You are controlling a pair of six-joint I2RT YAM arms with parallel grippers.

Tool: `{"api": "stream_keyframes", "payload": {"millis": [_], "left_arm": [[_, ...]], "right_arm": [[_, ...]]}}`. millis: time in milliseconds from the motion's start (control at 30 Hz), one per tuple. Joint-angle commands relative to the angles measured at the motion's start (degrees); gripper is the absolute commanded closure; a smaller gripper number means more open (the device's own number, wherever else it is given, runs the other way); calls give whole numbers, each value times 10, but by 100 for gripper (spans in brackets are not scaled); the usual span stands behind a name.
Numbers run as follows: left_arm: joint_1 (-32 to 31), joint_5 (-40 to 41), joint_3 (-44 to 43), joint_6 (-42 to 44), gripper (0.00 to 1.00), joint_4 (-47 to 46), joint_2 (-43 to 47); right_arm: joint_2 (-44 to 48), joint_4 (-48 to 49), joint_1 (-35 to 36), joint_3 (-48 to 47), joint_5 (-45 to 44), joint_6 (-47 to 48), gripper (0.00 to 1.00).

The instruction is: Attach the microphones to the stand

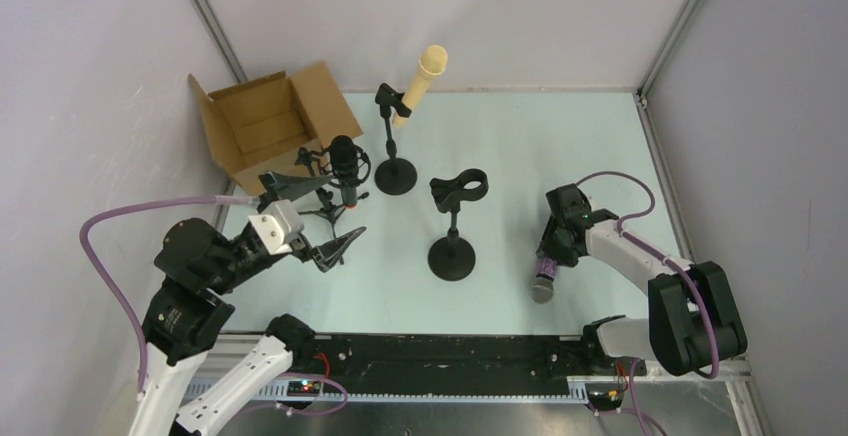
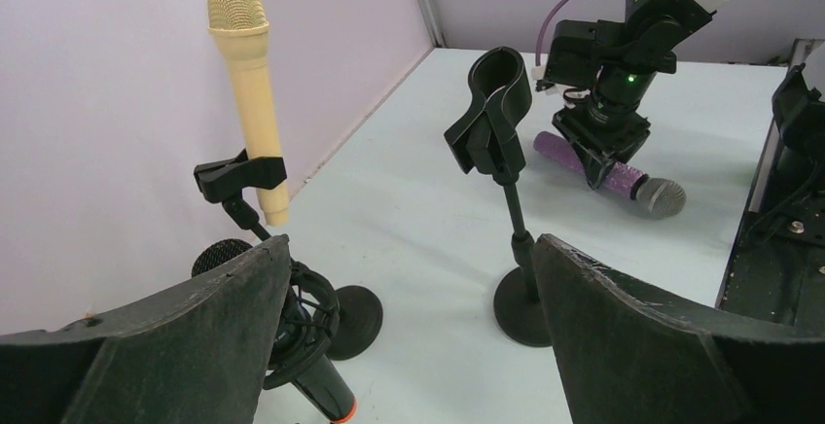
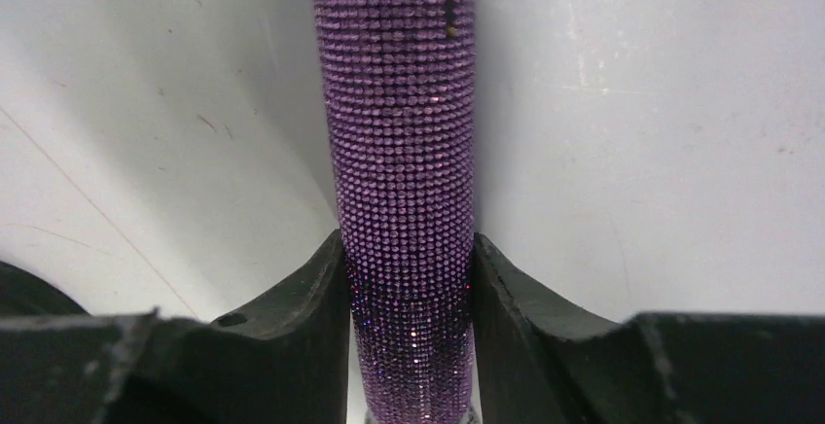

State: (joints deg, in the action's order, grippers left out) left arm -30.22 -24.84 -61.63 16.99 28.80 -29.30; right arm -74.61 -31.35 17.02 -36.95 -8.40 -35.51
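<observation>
The purple glitter microphone (image 1: 543, 281) lies flat on the table at the right, its silver mesh head toward the near edge. My right gripper (image 1: 553, 256) is shut on its body; in the right wrist view both fingers (image 3: 311, 317) press against the purple barrel (image 3: 404, 103). An empty clip stand (image 1: 459, 188) rises mid-table. The cream microphone (image 1: 420, 81) sits clipped in the rear stand (image 1: 395, 171). The black microphone with an orange end (image 2: 302, 366) hangs in a shock-mount stand. My left gripper (image 1: 335, 246) hovers open and empty near that black microphone.
An open cardboard box (image 1: 265, 121) lies at the back left, against the wall. The black tripod legs (image 1: 325, 211) of the shock-mount stand spread just beyond my left gripper. A black rail (image 1: 450, 356) runs along the table's near edge.
</observation>
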Motion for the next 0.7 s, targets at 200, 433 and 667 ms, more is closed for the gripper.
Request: {"api": "stream_keyframes", "payload": {"millis": [200, 433, 667], "left_arm": [[3, -40, -38, 23, 2, -11, -2], [0, -132, -89, 175, 2, -14, -25], [-59, -115, -123, 398, 2, -14, -48]], "right_arm": [[118, -34, -1, -37, 32, 32, 87], [224, -145, -8, -236, 230, 77, 91], [245, -178, -8, -429, 423, 38, 94]]}}
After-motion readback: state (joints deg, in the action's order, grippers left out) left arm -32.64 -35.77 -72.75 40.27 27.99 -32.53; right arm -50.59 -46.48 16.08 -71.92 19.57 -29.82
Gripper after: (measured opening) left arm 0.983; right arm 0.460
